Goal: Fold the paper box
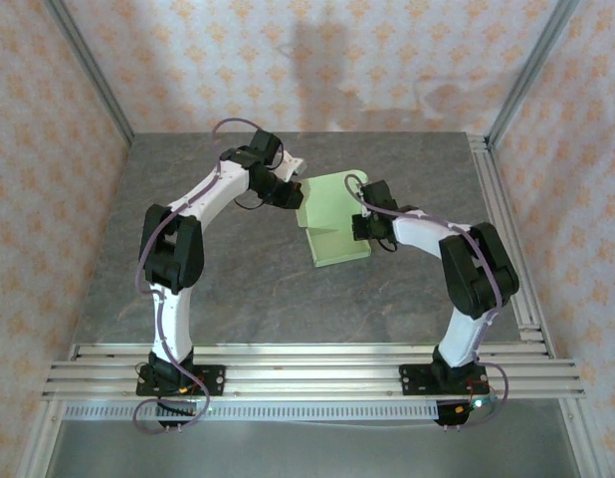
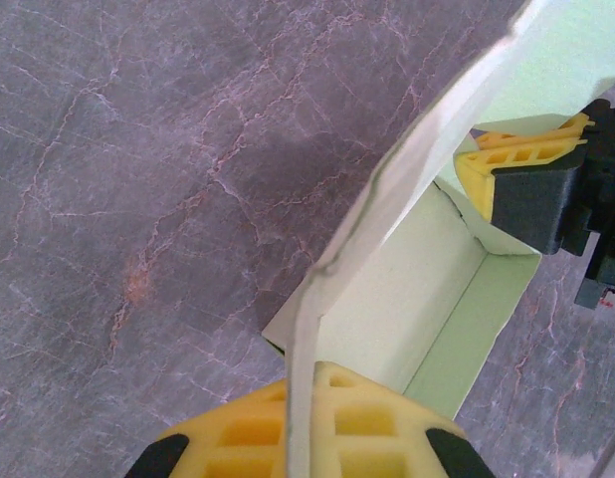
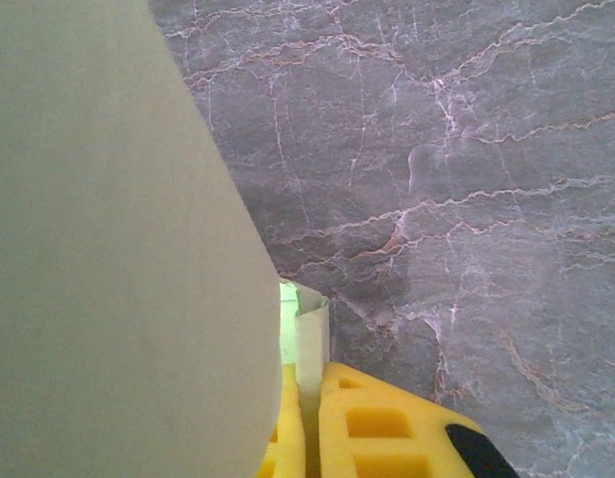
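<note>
The paper box (image 1: 327, 214) lies on the table (image 1: 238, 289), its long axis running near to far with the near end slightly right, left jaws and right jaws each clamped on a flap.

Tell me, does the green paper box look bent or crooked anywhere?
Yes. The paper box is only half folded, and the flap pinched in the left gripper bows in a curve with a small kink instead of standing straight. No tear is visible.
</note>
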Action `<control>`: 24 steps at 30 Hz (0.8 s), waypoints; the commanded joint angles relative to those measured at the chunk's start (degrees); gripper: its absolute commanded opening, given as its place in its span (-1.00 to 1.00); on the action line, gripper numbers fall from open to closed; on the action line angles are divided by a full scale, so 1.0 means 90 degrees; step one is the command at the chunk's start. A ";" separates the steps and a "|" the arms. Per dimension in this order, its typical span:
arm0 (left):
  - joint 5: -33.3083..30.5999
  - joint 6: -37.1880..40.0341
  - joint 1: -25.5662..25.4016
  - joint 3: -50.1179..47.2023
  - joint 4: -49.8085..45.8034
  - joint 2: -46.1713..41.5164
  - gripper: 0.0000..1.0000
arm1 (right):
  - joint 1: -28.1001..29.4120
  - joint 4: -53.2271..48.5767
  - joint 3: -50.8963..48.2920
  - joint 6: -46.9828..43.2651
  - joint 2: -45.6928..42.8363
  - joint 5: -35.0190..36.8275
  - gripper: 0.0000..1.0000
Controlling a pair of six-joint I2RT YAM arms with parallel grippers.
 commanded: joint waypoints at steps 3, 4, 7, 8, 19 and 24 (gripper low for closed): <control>-0.0110 -0.0065 -0.0019 -0.0145 -0.0120 -0.0193 -1.00 | 0.0398 -0.0329 -0.0207 0.0091 -0.0042 0.1057 -0.86; -0.0119 -0.0066 -0.0016 -0.0135 -0.0127 -0.0191 -1.00 | 0.0471 -0.0329 -0.0218 0.0110 -0.0037 0.1277 -0.87; -0.0142 -0.0052 -0.0019 -0.0105 -0.0146 -0.0220 -1.00 | 0.0687 -0.0260 -0.0287 0.0129 -0.0020 0.1806 -0.89; -0.0144 -0.0051 -0.0021 -0.0102 -0.0148 -0.0225 -1.00 | 0.0755 -0.0243 -0.0316 0.0156 0.0013 0.1945 -0.89; -0.0149 -0.0070 -0.0010 -0.0029 -0.0158 -0.0232 -1.00 | 0.1250 -0.0594 -0.0199 0.0468 0.0638 0.2943 -0.91; -0.0159 -0.0033 -0.0010 -0.0003 -0.0196 -0.0204 -1.00 | 0.1156 -0.0236 -0.0169 0.0833 0.0298 0.1719 -0.85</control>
